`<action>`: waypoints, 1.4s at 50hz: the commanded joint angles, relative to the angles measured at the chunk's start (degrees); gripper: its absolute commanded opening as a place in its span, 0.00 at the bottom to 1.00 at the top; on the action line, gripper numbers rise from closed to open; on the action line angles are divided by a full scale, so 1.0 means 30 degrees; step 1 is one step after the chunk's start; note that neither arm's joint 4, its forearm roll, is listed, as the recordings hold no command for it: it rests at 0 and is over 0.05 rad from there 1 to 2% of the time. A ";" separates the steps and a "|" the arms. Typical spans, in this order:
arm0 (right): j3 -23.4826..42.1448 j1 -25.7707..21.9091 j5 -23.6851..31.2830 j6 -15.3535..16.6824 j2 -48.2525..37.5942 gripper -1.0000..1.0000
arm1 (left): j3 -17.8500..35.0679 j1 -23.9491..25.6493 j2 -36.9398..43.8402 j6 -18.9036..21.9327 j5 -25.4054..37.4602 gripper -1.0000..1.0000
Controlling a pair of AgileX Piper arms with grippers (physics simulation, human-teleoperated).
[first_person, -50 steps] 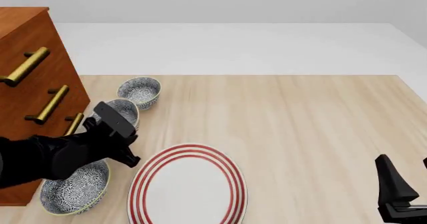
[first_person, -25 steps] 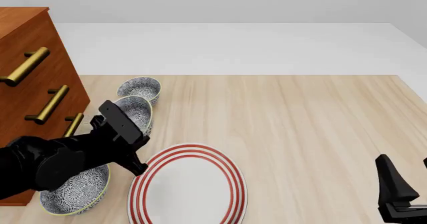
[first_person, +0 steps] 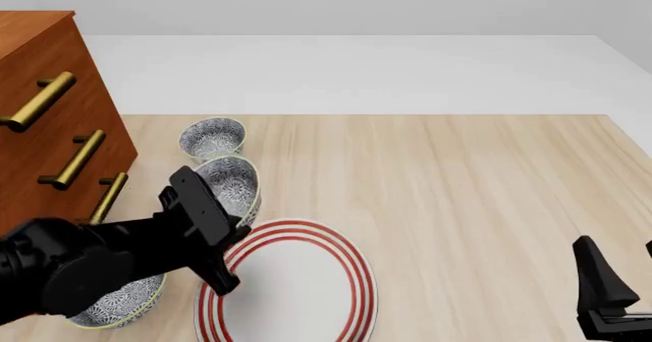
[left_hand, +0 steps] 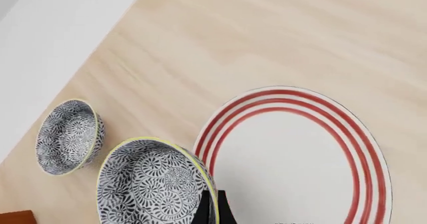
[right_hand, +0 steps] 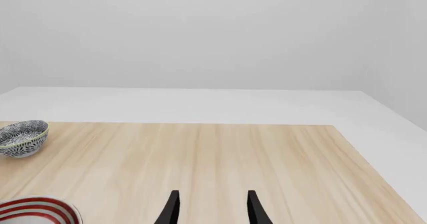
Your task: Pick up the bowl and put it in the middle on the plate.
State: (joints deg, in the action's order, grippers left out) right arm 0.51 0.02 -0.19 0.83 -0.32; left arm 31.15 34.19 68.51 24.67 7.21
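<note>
In the front view my left gripper [first_person: 240,221] is shut on the rim of the bowl [first_person: 230,188], a small blue-grey floral bowl held tilted above the table at the far left edge of the plate [first_person: 290,285]. The plate is white with red rings. In the left wrist view the bowl [left_hand: 148,183] hangs beside the plate [left_hand: 293,159], with the rim pinched between the dark fingertips [left_hand: 202,211]. My right gripper [first_person: 621,273] stands open near the table's front right corner, holding nothing, and its fingers [right_hand: 172,206] show apart in the right wrist view.
A second floral bowl [first_person: 212,137] stands farther back on the left. A third floral bowl [first_person: 114,305] lies at the front left, partly hidden under my left arm. A wooden dresser [first_person: 46,113] with brass handles flanks the table's left side.
My left gripper has lifted the bowl off the table and carried it right and nearer, up to the plate's edge. The right arm has not moved.
</note>
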 commanded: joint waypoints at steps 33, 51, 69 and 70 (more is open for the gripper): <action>0.0049 0.0004 0.0076 0.0008 0.0038 1.00 | 0.0305 0.6260 0.2754 -0.1777 0.0033 0.00; -0.0031 0.0005 -0.0024 -0.0011 0.0004 1.00 | 0.0094 0.7308 0.4224 -0.2624 -0.0120 0.00; 0.0038 0.0007 0.0065 -0.0017 0.0021 1.00 | -0.0489 0.7511 0.5141 -0.2663 -0.0985 0.00; 0.0037 0.0006 0.0058 -0.0017 0.0013 1.00 | -0.0529 0.7472 0.5137 -0.2637 -0.1017 0.00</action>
State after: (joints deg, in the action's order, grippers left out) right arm 0.56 0.03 -0.08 0.80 -0.28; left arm 30.41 56.45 82.40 16.84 5.35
